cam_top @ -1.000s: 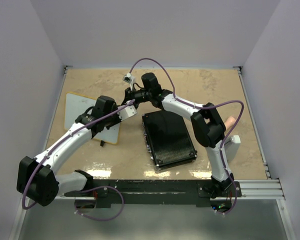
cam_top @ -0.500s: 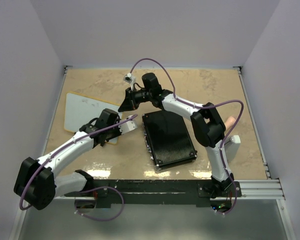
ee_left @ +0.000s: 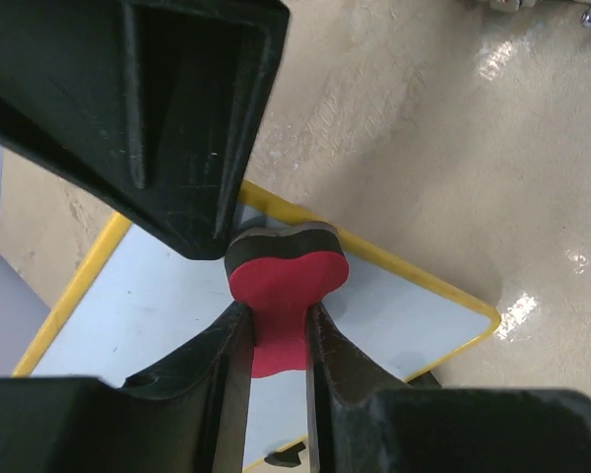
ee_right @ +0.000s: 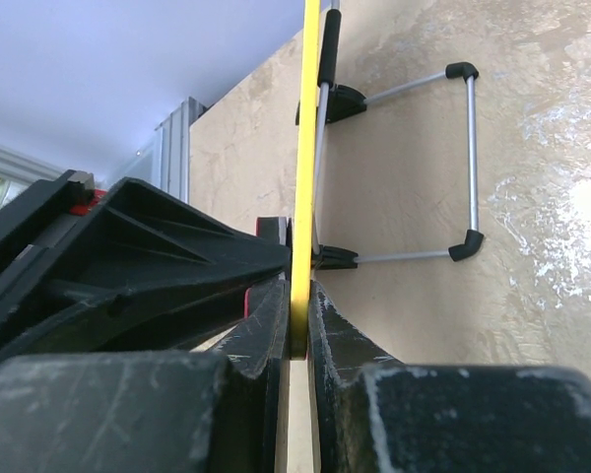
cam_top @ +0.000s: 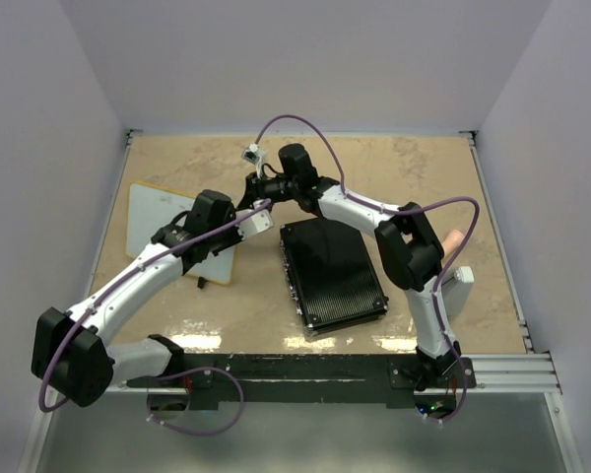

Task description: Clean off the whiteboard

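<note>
I am seeing the whiteboard (cam_top: pixel 156 219) standing propped on the bench (cam_top: pixel 424 177), with my left gripper (ee_left: pixel 279 330) pinching a red-and-black eraser (ee_left: pixel 286 276) in front of its white face. At the whiteboard's right edge my right gripper (ee_right: pixel 297 325) is clamping the yellow frame. Farther right of the whiteboard, a black ribbed case (cam_top: pixel 333 271) is lying flat.

whiteboard (cam_top: pixel 153 222): 1 | eraser (ee_left: pixel 281 286): 1 (red face) | black ribbed case (cam_top: pixel 333 273): 1
</note>
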Action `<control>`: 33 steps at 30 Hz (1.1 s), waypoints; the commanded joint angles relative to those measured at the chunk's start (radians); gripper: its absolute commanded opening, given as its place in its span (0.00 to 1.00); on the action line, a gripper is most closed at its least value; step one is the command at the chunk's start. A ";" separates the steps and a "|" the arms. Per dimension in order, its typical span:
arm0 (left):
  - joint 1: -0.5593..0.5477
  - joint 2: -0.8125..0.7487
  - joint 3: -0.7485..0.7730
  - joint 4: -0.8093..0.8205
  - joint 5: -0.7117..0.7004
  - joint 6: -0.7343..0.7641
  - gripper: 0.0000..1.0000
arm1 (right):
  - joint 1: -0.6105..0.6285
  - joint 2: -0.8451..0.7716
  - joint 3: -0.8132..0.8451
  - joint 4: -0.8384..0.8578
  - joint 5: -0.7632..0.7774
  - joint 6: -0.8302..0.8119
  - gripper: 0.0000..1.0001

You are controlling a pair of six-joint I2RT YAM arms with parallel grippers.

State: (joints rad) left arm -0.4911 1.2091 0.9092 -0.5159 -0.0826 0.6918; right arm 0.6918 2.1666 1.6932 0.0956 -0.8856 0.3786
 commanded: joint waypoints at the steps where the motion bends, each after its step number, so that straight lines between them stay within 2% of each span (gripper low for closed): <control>1: 0.009 0.015 -0.041 0.045 0.001 0.000 0.00 | 0.035 0.009 -0.013 -0.004 -0.052 -0.023 0.00; 7: 0.009 0.020 -0.203 0.103 -0.003 -0.005 0.00 | 0.034 0.012 -0.012 0.001 -0.058 -0.018 0.00; 12: 0.003 -0.008 -0.259 0.097 0.027 -0.015 0.00 | 0.035 0.010 -0.018 0.001 -0.062 -0.020 0.00; 17: 0.025 -0.005 -0.169 0.080 0.033 -0.029 0.00 | 0.035 0.004 -0.029 0.007 -0.059 -0.020 0.00; 21: 0.104 0.040 -0.020 0.082 0.055 -0.029 0.00 | 0.034 0.005 -0.036 0.010 -0.059 -0.020 0.00; 24: 0.144 0.049 0.023 0.122 0.052 -0.034 0.00 | 0.035 0.006 -0.035 0.009 -0.059 -0.020 0.00; 29: 0.189 0.029 0.001 0.163 0.058 -0.048 0.00 | 0.035 0.006 -0.033 0.012 -0.061 -0.014 0.00; 33: 0.255 -0.012 -0.120 0.200 0.101 -0.040 0.00 | 0.035 0.010 -0.033 0.016 -0.061 -0.009 0.00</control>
State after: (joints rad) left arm -0.3172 1.2221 0.8783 -0.5312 0.0078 0.6468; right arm 0.6861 2.1708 1.6779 0.1280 -0.8810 0.3862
